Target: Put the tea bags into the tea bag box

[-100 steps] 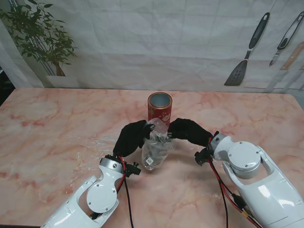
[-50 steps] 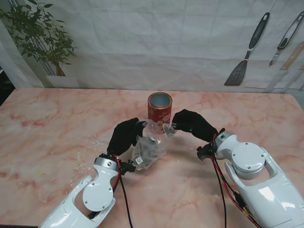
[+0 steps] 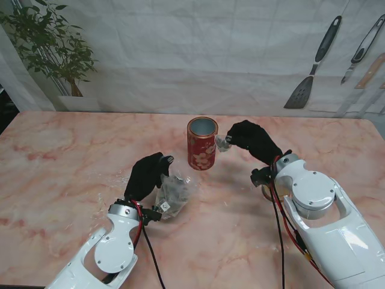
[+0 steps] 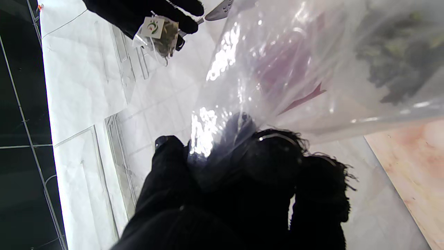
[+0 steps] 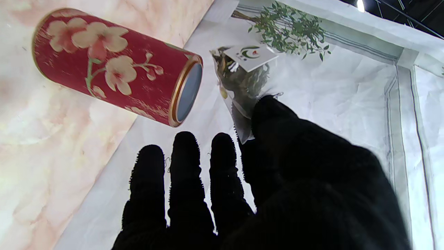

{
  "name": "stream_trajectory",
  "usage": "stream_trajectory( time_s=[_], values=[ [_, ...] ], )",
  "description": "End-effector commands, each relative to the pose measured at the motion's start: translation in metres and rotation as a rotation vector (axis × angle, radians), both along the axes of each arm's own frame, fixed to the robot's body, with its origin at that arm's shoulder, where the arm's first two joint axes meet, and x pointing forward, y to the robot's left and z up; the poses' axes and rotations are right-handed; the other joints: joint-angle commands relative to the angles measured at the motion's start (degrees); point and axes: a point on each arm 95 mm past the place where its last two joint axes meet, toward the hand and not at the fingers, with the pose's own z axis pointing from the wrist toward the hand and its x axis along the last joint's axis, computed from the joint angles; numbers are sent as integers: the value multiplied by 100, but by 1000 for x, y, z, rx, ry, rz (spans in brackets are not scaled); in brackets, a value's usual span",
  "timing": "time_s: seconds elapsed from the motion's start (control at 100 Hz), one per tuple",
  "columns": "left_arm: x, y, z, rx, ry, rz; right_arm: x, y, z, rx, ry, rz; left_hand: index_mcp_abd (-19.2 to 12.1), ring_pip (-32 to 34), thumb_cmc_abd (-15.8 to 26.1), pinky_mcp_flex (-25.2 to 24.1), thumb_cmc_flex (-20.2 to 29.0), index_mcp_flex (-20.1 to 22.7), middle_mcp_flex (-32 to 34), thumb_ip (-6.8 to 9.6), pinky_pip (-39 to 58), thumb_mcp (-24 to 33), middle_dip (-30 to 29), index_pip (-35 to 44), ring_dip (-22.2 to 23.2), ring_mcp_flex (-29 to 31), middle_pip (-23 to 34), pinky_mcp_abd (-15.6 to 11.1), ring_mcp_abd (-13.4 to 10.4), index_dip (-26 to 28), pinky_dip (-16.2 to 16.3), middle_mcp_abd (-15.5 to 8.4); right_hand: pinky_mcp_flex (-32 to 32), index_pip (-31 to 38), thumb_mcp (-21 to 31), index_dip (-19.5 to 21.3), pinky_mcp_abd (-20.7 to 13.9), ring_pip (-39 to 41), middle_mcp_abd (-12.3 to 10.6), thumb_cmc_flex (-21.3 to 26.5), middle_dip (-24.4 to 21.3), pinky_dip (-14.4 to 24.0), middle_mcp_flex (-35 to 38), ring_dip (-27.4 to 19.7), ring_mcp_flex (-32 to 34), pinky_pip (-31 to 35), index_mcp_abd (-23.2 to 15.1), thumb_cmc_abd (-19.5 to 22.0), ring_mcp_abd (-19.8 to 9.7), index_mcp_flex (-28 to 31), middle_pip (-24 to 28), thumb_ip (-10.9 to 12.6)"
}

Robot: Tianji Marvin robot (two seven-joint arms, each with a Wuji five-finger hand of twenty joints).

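1. Red lacquer and cream blossoms marked the tea bag box [image 3: 202, 143], a round tin that stood upright and open-topped near the middle of the pink marble table [image 3: 66, 162].
2. The right hand [image 3: 252, 139], gloved in black, hovered just to the right of the tin's rim, pinching a single tea bag [image 3: 222, 143] between thumb and forefinger; the other three fingers [image 5: 184, 163] were stretched out straight and apart.
3. The tea bag, a clear sachet of dark leaves with a white label, hung beside the tin's mouth in the right wrist view [image 5: 242, 74], close to it but not over it and not touching it.
4. The left hand [image 3: 147, 174], also in a black glove, was clenched on the neck of a clear plastic bag [image 3: 171, 192] nearer to me and to the left of the tin.
5. That bag held a dark clump of further sachets and sagged toward the table; whether it rested on the marble could not be told.
6. From the left wrist view the crumpled film [image 4: 312, 69] filled the upper right of the frame, bunched between the gloved fingers [image 4: 166, 166].
7. A plant [image 3: 51, 48] was printed on the backdrop at far left, and kitchen utensils [image 3: 316, 66] hung on the white backdrop at far right.
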Motion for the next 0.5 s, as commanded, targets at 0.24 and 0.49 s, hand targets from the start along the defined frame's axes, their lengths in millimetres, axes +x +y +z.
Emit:
stream_trajectory(
  time_s=[0.24,0.49],
  values=[
    [-4,2,2,-11,7,-2,17,15,21,32,-41,-49,-158,-16,402,86,434,176,134,245,387,264,-82,288,-63,29,28,-124,99,8,35,-242,54,80,160,43,-171,125,-138,162,109,159,101,43,107,-43,-303,37,-209,167,135,13],
    [-5,2,2,-10,5,-5,30,25,28,49,-44,-84,-141,-12,402,86,431,190,134,245,385,262,-79,282,-65,31,25,-112,111,8,46,-244,84,76,160,25,-182,128,-159,131,126,181,129,48,144,-43,-358,34,-222,172,124,12]
  ],
)
